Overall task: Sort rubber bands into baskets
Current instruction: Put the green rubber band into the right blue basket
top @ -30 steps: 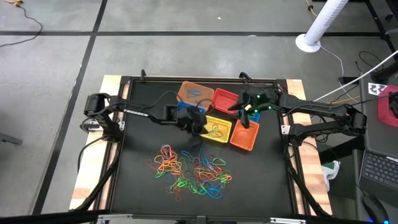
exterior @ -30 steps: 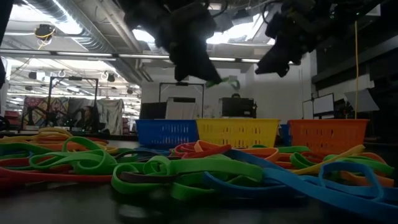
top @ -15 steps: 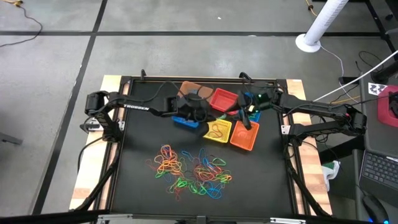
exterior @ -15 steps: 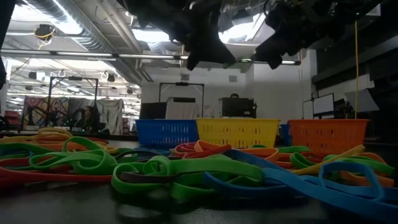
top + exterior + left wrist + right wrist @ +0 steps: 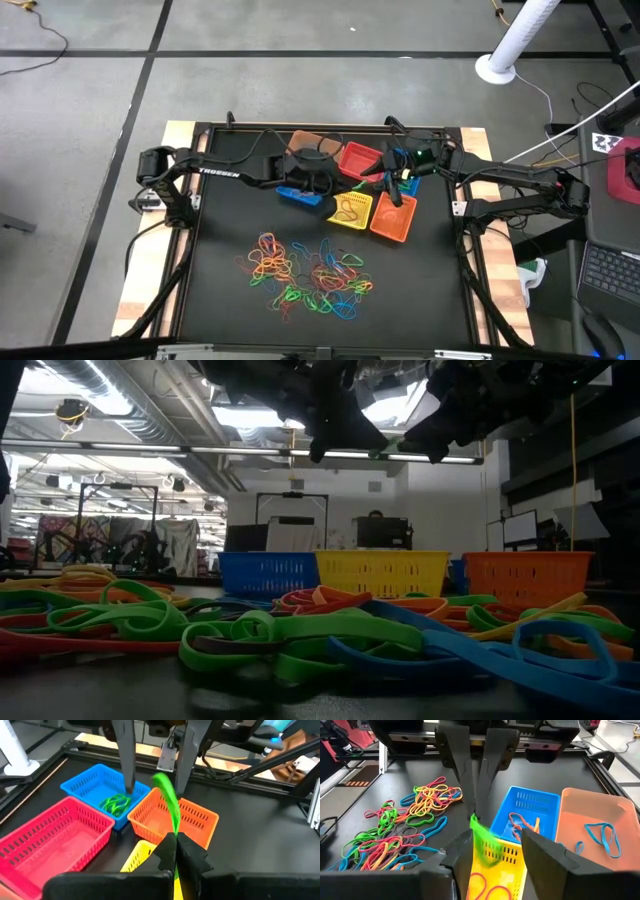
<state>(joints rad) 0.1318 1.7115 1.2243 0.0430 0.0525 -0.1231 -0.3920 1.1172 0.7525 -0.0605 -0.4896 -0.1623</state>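
Six baskets clustered upper centre of the high view: tan-orange basket (image 5: 312, 146), red basket (image 5: 360, 158), blue basket (image 5: 299, 194) at left, yellow basket (image 5: 350, 209), orange basket (image 5: 392, 219), second blue basket (image 5: 409, 184) mostly hidden under the right arm. Loose pile of rubber bands (image 5: 308, 277) lower centre of the table (image 5: 215, 250), well apart from the baskets.

Left gripper (image 5: 173, 838) above the middle of the basket cluster, fingers pinched tight on a green rubber band (image 5: 169, 805) sticking up from the tips; same band seen in right wrist view (image 5: 481, 836). Right gripper (image 5: 492, 842) facing it from the right side of the cluster, fingers partly open, holding nothing, green band between the two dark fingers (image 5: 540, 851) in its own view; touching or not, cannot tell.

Left wrist view: green bands in the second blue basket (image 5: 105, 790), orange basket (image 5: 172, 822) just beside it, red basket (image 5: 55, 840) at lower left. Right wrist view: orange bands in the blue basket (image 5: 522, 817), blue bands in the tan-orange basket (image 5: 592, 827), red loops in the yellow basket (image 5: 492, 870).

Low view: both grippers high at top edge, left gripper (image 5: 335, 435) and right gripper (image 5: 445, 430) close together, bands in foreground, baskets behind.
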